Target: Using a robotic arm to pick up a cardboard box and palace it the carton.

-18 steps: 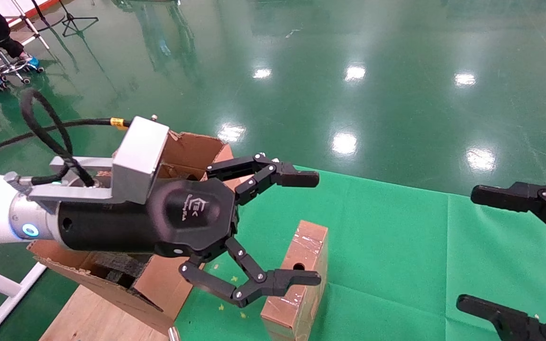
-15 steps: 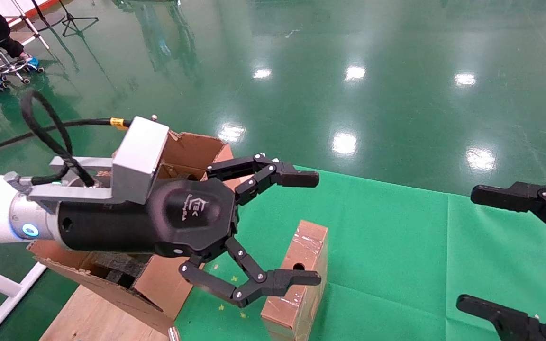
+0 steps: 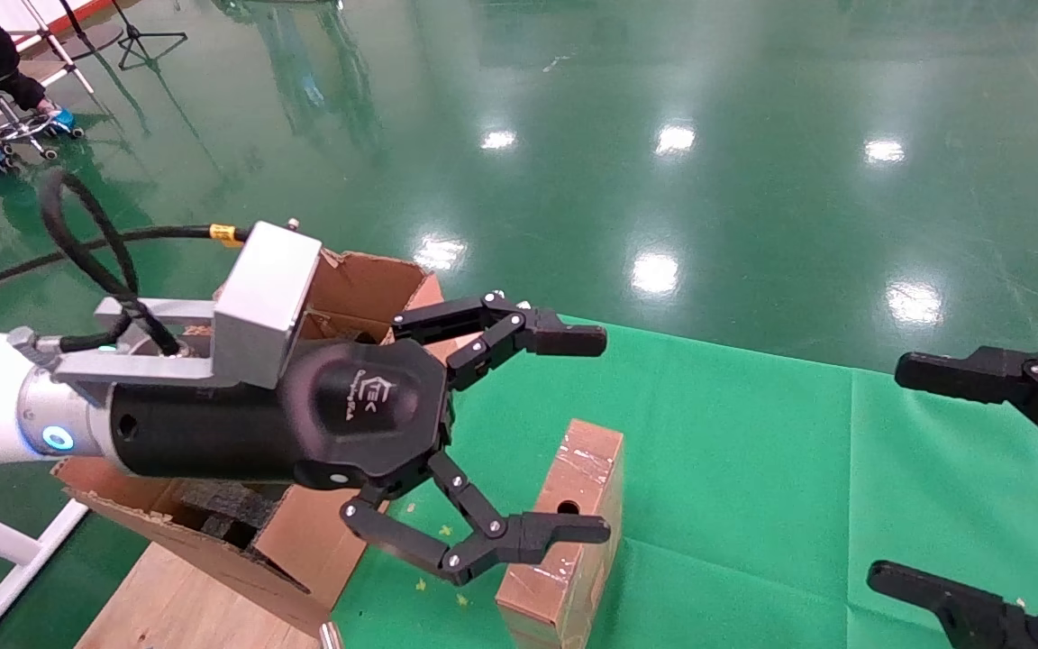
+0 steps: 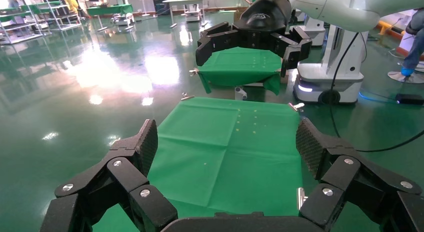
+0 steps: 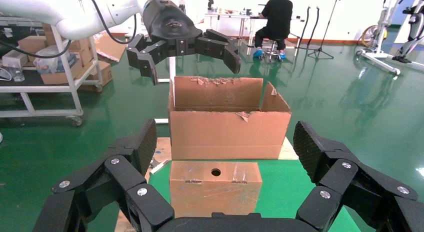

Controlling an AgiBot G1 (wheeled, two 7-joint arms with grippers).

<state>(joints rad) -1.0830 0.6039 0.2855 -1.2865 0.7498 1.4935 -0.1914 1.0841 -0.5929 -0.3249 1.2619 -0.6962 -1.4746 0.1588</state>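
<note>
Torn carton (image 3: 352, 288) at far left on wood board, behind L arm. L gripper (image 3: 587, 433) jaws wide open, above cardboard box (image 3: 573, 532), not touching; box on green cloth (image 3: 753, 469). R gripper (image 3: 915, 469) open, idle at right edge.

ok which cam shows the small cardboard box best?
Right wrist view: the cardboard box sits centred, its holed face whole, in front of the carton. Head view shows it partly behind the open left tool. Left wrist view doesn't show it.
</note>
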